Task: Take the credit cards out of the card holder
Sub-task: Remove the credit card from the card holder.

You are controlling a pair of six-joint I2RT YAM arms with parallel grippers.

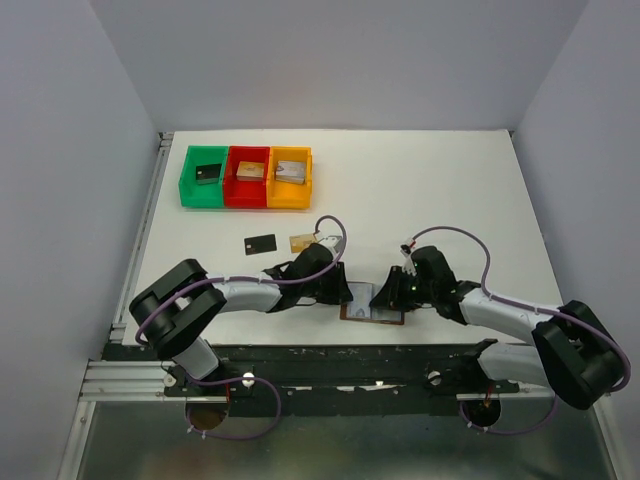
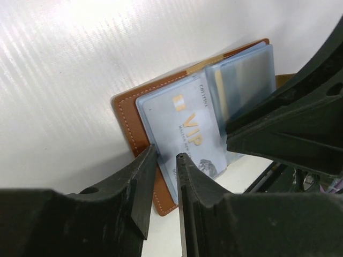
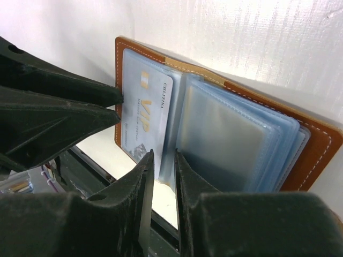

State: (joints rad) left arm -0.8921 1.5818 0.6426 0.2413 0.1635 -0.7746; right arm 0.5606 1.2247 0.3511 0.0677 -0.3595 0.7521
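The card holder [image 1: 375, 320] lies open near the table's front edge, brown leather [image 2: 126, 115] with pale blue clear pockets [image 3: 230, 134]. A silvery pale blue credit card [image 2: 185, 128] marked VIP sits in its left leaf [image 3: 144, 107]. My left gripper [image 2: 165, 156] comes in from the left [image 1: 346, 292]. Its jaws stand narrowly open astride that card's outer edge. My right gripper [image 3: 163, 158] reaches in from the right [image 1: 383, 295], jaws narrowly open around a pocket sleeve's lower edge. A black card [image 1: 260, 243] and a gold card [image 1: 301, 242] lie loose on the table behind.
Green [image 1: 204, 176], red [image 1: 247, 176] and orange [image 1: 289, 177] bins stand in a row at the back left, each with cards inside. The black frame rail [image 1: 330, 352] runs just in front of the card holder.
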